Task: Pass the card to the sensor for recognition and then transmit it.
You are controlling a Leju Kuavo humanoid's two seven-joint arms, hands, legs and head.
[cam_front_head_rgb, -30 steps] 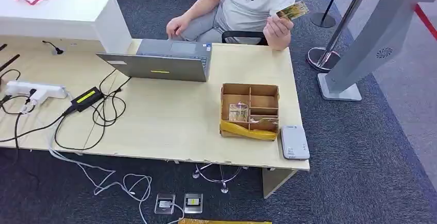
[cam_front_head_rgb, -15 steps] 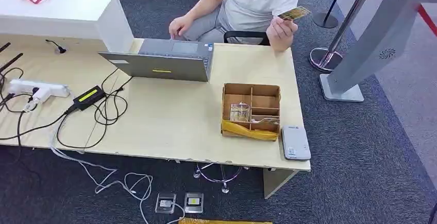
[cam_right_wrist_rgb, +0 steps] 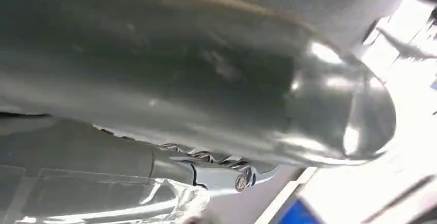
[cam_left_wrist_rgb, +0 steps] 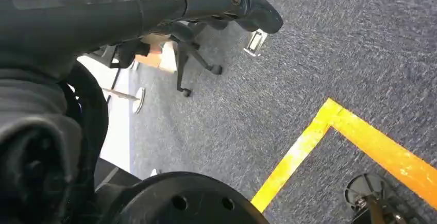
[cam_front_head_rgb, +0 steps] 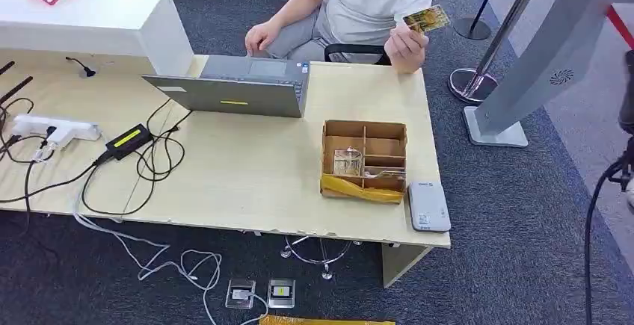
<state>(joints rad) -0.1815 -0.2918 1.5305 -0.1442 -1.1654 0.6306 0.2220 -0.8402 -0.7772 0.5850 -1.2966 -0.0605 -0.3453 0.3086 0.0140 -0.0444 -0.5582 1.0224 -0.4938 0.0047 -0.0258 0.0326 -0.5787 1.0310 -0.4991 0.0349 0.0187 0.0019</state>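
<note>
A person seated behind the table holds up a yellow-green card [cam_front_head_rgb: 426,19] in one raised hand, beyond the table's far right corner. The sensor, a flat grey-white card reader [cam_front_head_rgb: 428,206], lies at the table's front right corner. A dark part of my right arm [cam_front_head_rgb: 626,101] with a black cable comes in at the right edge, far from both. My right hand [cam_right_wrist_rgb: 206,90] is close to the lens, and its fingers can be made out. My left hand [cam_left_wrist_rgb: 227,0] hangs over grey carpet, fingers stretched out and holding nothing.
A compartmented cardboard box [cam_front_head_rgb: 364,159] stands just behind and to the left of the reader. An open laptop [cam_front_head_rgb: 239,86], a power strip [cam_front_head_rgb: 52,128] and tangled cables lie on the wooden table [cam_front_head_rgb: 247,183]. A slanted grey kiosk stand [cam_front_head_rgb: 538,63] and a stanchion base [cam_front_head_rgb: 467,84] stand to the right.
A dark part of my right arm and its cable have risen into the head view's right edge. The person tipped the card flatter, then raised it again.
</note>
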